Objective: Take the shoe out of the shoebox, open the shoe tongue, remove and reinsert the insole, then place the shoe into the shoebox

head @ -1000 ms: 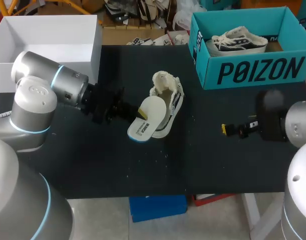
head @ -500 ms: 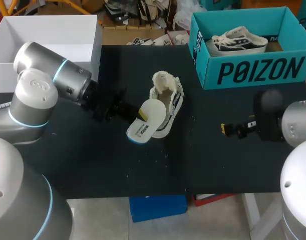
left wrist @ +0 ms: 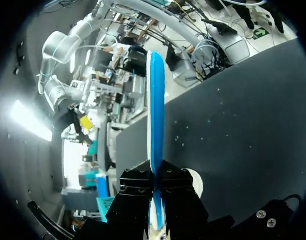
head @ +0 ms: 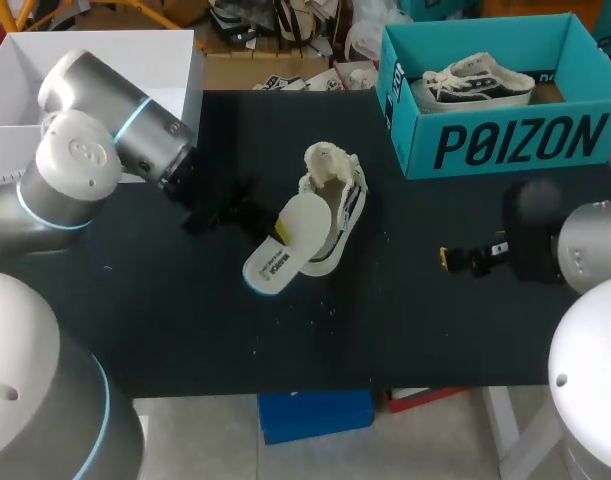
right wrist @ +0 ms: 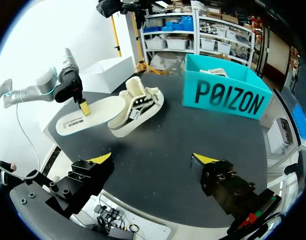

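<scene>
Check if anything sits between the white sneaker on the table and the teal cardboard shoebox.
Nothing visible: bare black table between the white sneaker and the teal cardboard shoebox. A second sneaker already lies inside it. Left gripper holds the white insole.

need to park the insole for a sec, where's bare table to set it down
Bare table runs along the front edge, ahead of the insole and shoe. Another open patch lies between the shoe and the right hand, in front of the teal shoebox. Crowded where the left hand holds the insole.
</scene>
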Controlling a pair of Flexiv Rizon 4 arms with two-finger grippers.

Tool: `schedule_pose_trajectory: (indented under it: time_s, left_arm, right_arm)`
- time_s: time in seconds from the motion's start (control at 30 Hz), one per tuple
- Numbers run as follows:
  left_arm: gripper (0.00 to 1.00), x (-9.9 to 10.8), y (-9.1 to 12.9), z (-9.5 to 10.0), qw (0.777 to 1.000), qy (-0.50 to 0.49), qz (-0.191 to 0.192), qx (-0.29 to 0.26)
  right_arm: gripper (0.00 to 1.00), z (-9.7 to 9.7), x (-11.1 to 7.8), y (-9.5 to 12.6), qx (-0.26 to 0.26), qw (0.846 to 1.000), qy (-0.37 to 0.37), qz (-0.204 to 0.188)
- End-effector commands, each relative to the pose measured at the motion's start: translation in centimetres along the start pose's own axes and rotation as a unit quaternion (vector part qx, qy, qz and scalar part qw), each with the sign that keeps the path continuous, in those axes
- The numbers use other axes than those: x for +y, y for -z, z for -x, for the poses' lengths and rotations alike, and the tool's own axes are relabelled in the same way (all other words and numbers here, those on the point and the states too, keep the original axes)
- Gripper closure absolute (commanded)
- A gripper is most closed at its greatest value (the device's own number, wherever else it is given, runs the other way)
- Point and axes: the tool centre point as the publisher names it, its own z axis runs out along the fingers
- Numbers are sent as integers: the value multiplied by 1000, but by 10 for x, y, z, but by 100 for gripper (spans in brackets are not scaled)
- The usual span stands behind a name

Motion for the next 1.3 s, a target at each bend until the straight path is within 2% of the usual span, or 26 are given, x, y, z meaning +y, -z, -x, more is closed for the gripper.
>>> schedule_pose_trajectory:
  time_s: [0.03, 0.07, 0.13, 0.23, 0.43, 0.97, 1.3]
  left_arm:
    - [100, 8, 13, 6, 985, -31, -64, 160]
    - [100, 9, 12, 5, 982, -28, -63, 178]
    - [100, 10, 10, 3, 977, -18, -90, 191]
    - [100, 13, 5, -1, 972, 9, -108, 210]
    - [100, 18, -1, -4, 972, 45, -116, 197]
    - [100, 32, -13, -6, 984, 62, -78, 151]
    - [100, 49, -22, -4, 989, 74, -50, 114]
  right_arm:
    - [0, -1, -1, -1, -1, 1000, 0, 2]
    - [0, -1, -1, -1, -1, 1000, 0, 2]
    - [0, -1, -1, -1, -1, 1000, 0, 2]
    - [0, -1, -1, -1, -1, 1000, 0, 2]
    - [0, -1, -1, -1, -1, 1000, 0, 2]
    - [0, -1, -1, -1, -1, 1000, 0, 2]
    - [0, -1, -1, -1, -1, 1000, 0, 2]
